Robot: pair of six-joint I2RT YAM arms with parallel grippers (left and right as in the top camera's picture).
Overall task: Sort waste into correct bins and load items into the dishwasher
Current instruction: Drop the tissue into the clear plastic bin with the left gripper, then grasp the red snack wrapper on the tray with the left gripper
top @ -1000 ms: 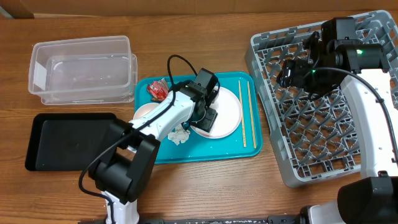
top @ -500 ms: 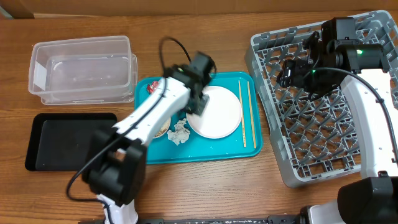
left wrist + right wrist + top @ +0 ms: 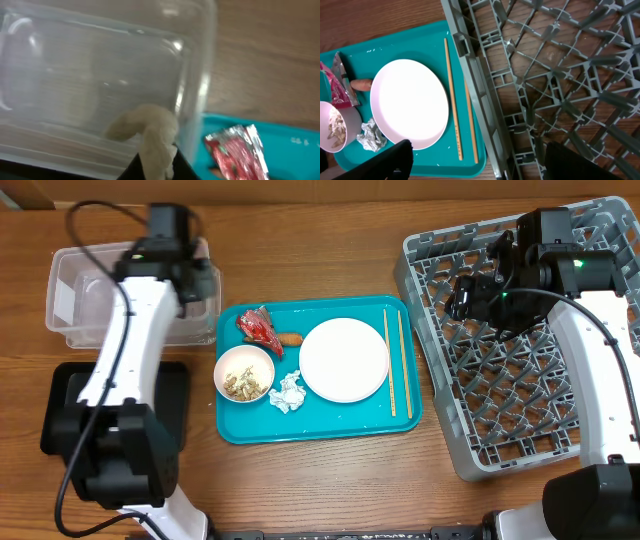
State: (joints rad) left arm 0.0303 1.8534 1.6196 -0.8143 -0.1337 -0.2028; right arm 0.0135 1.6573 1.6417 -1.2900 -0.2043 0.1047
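Note:
My left gripper (image 3: 192, 283) hangs over the right end of the clear tub (image 3: 100, 295), shut on a beige food scrap (image 3: 150, 130). The scrap sits just inside the tub's wall (image 3: 192, 100). On the teal tray (image 3: 320, 425) lie the red wrapper (image 3: 255, 327), an orange carrot piece (image 3: 290, 338), a white bowl of scraps (image 3: 244, 373), a white tissue (image 3: 288, 392), the white plate (image 3: 344, 360) and two chopsticks (image 3: 393, 365). My right gripper (image 3: 470, 295) is open and empty above the left edge of the grey rack (image 3: 520, 380).
The black tray (image 3: 70, 405) lies in front of the tub, partly under my left arm. In the right wrist view the plate (image 3: 410, 102), chopsticks (image 3: 452, 100) and rack wall (image 3: 480, 90) sit side by side. The red wrapper (image 3: 235, 150) lies close to the tub.
My left arm has swung from the white plate back and left to the clear tub, carrying the beige scrap. The plate is now uncovered. The right arm has not moved.

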